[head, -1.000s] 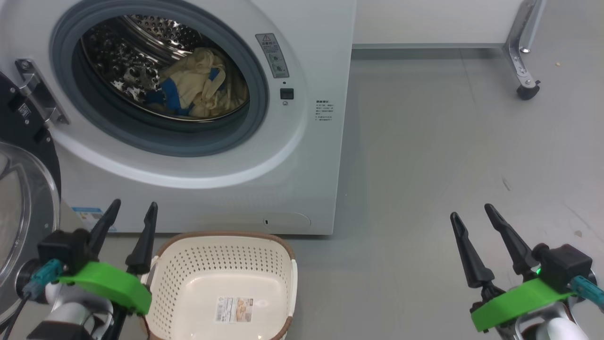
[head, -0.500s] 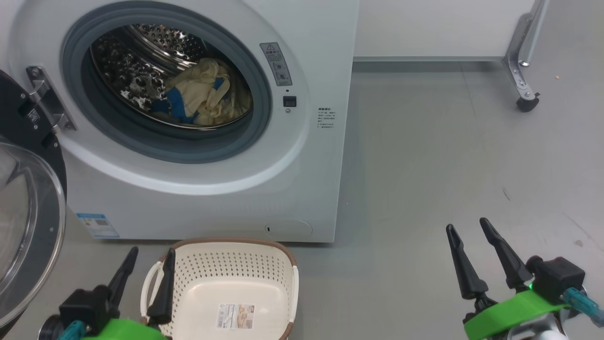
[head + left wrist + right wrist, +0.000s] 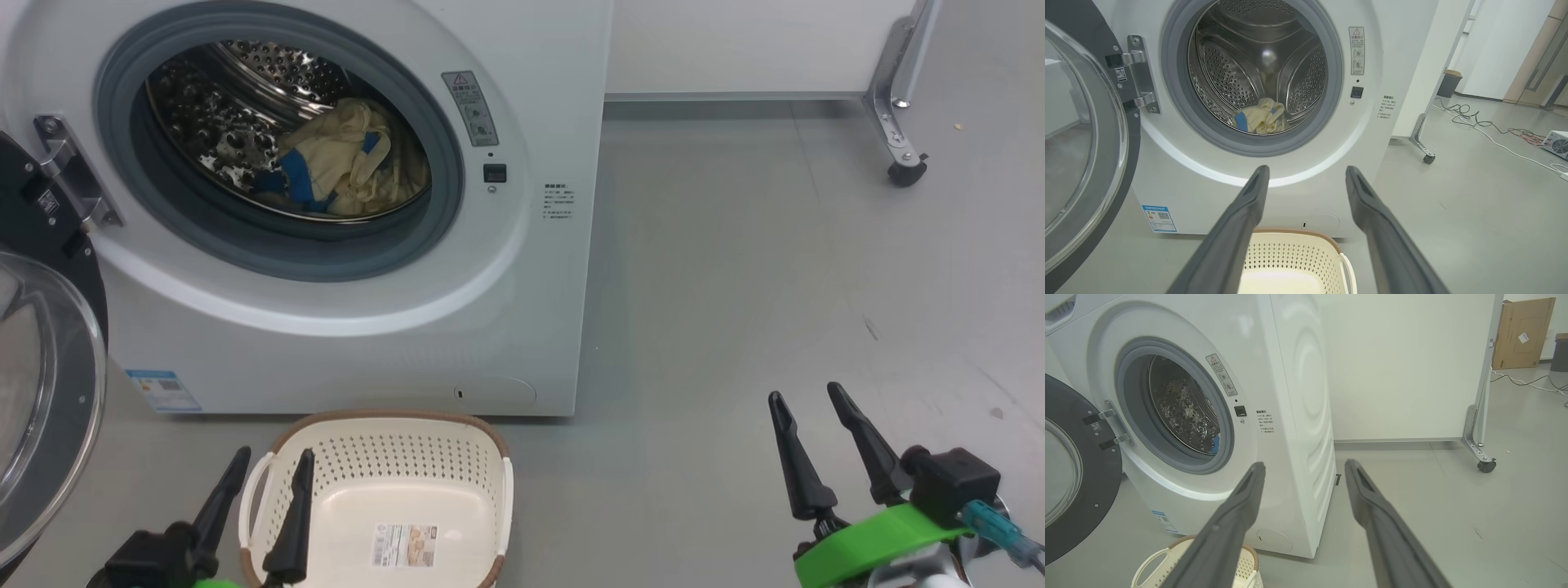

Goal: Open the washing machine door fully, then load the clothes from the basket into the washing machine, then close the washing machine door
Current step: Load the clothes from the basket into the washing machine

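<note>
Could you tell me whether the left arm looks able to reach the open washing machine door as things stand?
Probably yes: the round, black-rimmed glass washing machine door hangs open just left of the empty, open left claw, and nothing stands between them.

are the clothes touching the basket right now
Apart. The head view shows the clothes lying inside the washing machine, while the basket stands empty on the floor in front of it.

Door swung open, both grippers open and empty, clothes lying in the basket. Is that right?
No. The clothes lie in the washing machine drum, not in the basket, which is empty; the head view shows it. The rest holds.
</note>
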{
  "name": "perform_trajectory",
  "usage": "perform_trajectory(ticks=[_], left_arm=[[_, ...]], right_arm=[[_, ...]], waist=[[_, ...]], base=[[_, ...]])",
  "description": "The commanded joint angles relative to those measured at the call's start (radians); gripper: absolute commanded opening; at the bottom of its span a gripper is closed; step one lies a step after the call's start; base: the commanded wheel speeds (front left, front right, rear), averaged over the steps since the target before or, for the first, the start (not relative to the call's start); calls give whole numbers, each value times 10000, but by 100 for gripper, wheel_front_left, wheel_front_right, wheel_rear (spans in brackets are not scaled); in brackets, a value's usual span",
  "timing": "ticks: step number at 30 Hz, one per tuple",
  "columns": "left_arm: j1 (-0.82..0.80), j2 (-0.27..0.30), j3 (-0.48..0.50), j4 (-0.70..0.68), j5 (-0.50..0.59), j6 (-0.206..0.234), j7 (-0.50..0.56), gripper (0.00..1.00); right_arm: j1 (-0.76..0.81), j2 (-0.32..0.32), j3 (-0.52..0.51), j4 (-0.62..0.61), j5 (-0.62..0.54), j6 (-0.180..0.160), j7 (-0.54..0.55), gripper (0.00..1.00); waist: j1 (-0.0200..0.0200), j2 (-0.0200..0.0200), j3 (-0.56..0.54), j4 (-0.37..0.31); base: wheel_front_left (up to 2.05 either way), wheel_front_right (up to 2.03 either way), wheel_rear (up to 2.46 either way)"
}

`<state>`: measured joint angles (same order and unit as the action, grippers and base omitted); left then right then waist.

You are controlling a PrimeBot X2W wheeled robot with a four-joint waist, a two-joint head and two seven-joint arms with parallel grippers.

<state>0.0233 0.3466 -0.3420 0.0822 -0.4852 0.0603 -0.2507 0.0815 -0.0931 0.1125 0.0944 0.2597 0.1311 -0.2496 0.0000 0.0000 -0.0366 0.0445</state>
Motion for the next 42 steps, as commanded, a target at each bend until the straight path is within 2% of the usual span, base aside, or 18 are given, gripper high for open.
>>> perform_trajectory(ticks=[1,12,26,42], left_arm=[[-337,95,589,-296,119,-66,-110,100],[-282,-499,1211,0,739,-678,-110,100],[-316,-969,1620,315,1256,-1078,-110,100],[-325,-1259,1905,427,1595,-1315,-111,100]], right_arm=[[-387,-110,201,-256,-80,-4,-114,100],[-433,-108,129,-273,-108,-4,-120,100],[-436,-125,99,-266,-116,-4,-121,100],[-487,-119,129,-225,-112,-4,-122,100]], waist=[[0,0,8,-16],[0,0,91,-61],[0,0,127,-7],[0,0,155,-16]], base=[[0,0,0],[0,0,0],[0,0,0],[0,0,0]])
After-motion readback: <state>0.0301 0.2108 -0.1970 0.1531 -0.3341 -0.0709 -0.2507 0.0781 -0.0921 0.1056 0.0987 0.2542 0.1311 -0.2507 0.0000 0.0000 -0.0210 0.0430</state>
